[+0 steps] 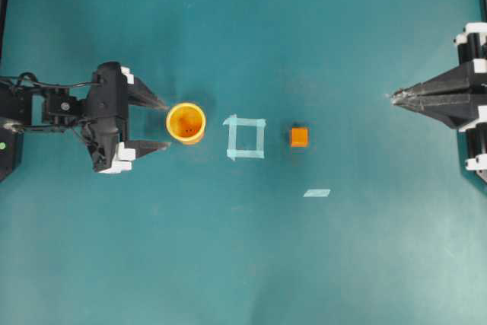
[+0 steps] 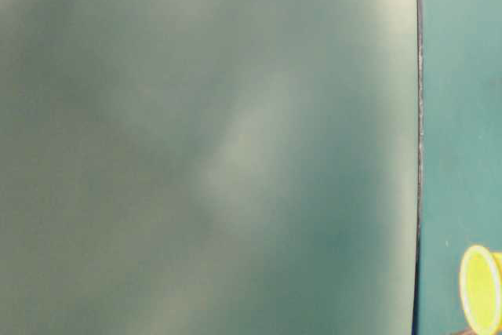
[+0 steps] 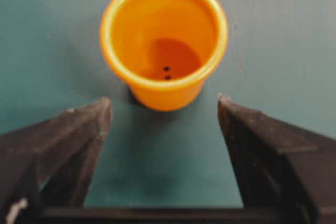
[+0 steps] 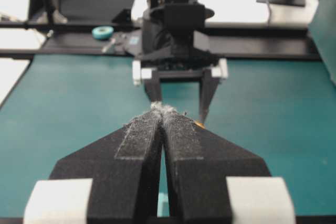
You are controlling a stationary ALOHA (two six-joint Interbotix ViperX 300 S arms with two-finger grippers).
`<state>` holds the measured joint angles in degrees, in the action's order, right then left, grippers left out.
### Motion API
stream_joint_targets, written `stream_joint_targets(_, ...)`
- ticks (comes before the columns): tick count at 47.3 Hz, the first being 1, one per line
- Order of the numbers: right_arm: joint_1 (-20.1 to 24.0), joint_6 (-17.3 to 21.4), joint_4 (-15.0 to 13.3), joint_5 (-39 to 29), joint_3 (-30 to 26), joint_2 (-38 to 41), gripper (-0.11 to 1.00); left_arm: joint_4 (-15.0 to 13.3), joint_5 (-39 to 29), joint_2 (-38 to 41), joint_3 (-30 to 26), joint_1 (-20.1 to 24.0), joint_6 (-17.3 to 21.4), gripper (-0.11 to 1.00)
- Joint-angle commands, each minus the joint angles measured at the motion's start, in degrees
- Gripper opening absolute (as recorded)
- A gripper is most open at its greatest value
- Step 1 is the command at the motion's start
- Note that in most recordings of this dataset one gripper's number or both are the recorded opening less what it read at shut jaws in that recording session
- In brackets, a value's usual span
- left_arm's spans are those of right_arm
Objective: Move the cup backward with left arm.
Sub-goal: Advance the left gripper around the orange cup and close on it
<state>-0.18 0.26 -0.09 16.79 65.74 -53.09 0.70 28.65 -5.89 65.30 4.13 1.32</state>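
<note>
The orange-yellow cup stands upright on the green table, left of centre in the overhead view. It also fills the top of the left wrist view as the cup, and its rim shows at the bottom right of the table-level view. My left gripper is open, its fingertips level with the cup's left edge and apart from it. In the left wrist view the left gripper has bare table between its fingers. My right gripper is shut at the far right, also seen as the right gripper.
A square of pale tape lies just right of the cup. A small orange cube sits beyond it, and a loose tape strip lies lower right. A blurred grey surface fills most of the table-level view.
</note>
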Motion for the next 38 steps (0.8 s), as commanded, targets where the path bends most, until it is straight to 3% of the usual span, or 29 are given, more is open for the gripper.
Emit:
stream_joint_targets(1,0.00,0.09,0.09,0.35,-1.85,0.09,0.00,0.00,0.70,0.35,-1.32,-0.62,-0.09,0.80)
stream_joint_targets(38,0.00,1.05,0.09,0.35,-1.93,0.00,0.00,0.00,7.29,10.11,-7.56,-0.70,0.44,0.80)
